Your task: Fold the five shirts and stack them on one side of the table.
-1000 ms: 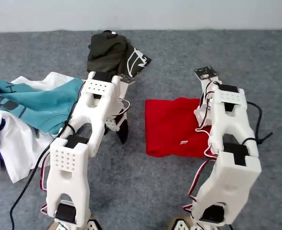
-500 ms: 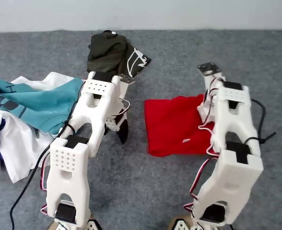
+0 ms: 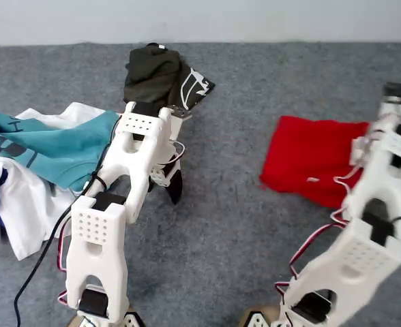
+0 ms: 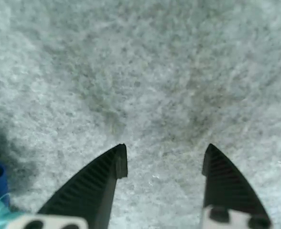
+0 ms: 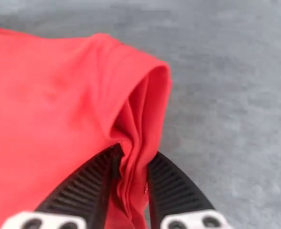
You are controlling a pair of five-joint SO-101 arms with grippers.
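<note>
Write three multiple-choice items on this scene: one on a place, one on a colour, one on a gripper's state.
1. Where is the dark shirt? A) far side of the table, beyond the left arm B) near edge, by the arm bases C) in a gripper
2. What colour is the shirt in the right gripper? A) teal B) red C) white
3. How is the left gripper? A) open B) shut on a shirt C) shut, empty
Key: 1 A, it lies bunched past the left arm. 2 B, the red shirt is pinched between its fingers. 3 A, its fingers stand apart over bare table.
</note>
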